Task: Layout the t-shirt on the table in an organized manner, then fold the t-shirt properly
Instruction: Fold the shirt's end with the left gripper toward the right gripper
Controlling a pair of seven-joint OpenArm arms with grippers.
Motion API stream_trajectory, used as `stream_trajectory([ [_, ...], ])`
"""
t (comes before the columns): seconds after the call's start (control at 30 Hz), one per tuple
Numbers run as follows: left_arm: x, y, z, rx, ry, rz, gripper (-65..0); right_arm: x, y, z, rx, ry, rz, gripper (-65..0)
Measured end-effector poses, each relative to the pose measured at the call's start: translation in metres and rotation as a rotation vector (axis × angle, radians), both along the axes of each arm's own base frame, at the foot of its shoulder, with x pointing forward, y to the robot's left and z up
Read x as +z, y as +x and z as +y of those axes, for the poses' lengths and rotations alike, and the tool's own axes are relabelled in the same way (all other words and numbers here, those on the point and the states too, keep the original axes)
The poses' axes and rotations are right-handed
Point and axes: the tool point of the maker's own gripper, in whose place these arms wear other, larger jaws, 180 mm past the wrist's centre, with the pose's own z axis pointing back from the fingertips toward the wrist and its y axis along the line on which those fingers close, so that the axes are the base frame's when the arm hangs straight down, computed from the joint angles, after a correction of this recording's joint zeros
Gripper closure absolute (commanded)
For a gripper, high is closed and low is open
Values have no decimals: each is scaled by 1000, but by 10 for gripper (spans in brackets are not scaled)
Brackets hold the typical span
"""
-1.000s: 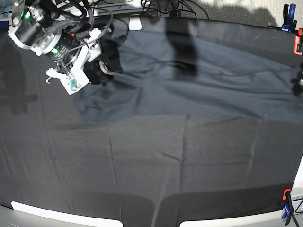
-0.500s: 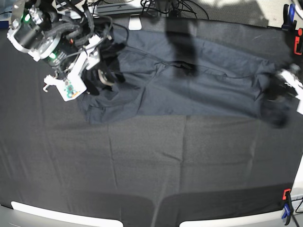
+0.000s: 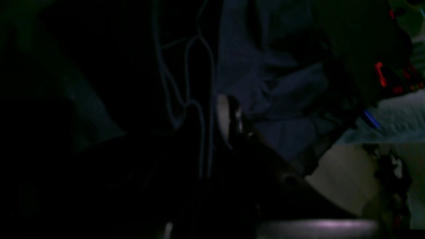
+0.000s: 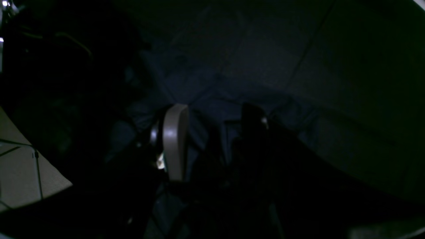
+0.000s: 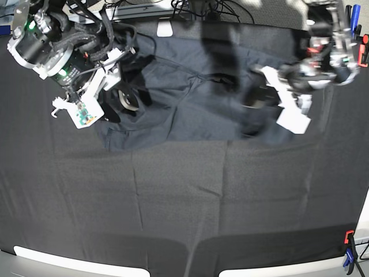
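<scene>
The dark slate-grey t-shirt [image 5: 190,115] lies rumpled across the far part of the black-clothed table [image 5: 184,202]. My right gripper [image 5: 124,99] is on the view's left, over the shirt's left end. In the right wrist view it [image 4: 212,132] is open, with shirt fabric [image 4: 212,86] between a pale finger [image 4: 174,139] and a dark one. My left gripper [image 5: 253,98], blurred, hangs over the shirt's right half. In the dark left wrist view a pale finger [image 3: 225,119] shows against bunched fabric [image 3: 285,99], which it seems to hold.
Red and blue clamps sit at the far right edge [image 5: 363,49] and the near right corner [image 5: 349,248]. Cables [image 5: 202,8] and a white block [image 5: 165,27] lie beyond the far edge. Bare black cloth fills the near half.
My left arm has swept from the far right edge toward the middle, and the shirt's right end has come with it. My right gripper has shifted slightly at the shirt's left end.
</scene>
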Motion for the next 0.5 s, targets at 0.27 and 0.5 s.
stream_trajectory([
  [0.27,4,1,-12,-27,-21,-19,-73,-3,1,-5,-14,-33,-2,-257],
  [0.5,13,1,-17,-27,-81,-28,-384,-9,4,-19,-52,-120,-4,-334],
])
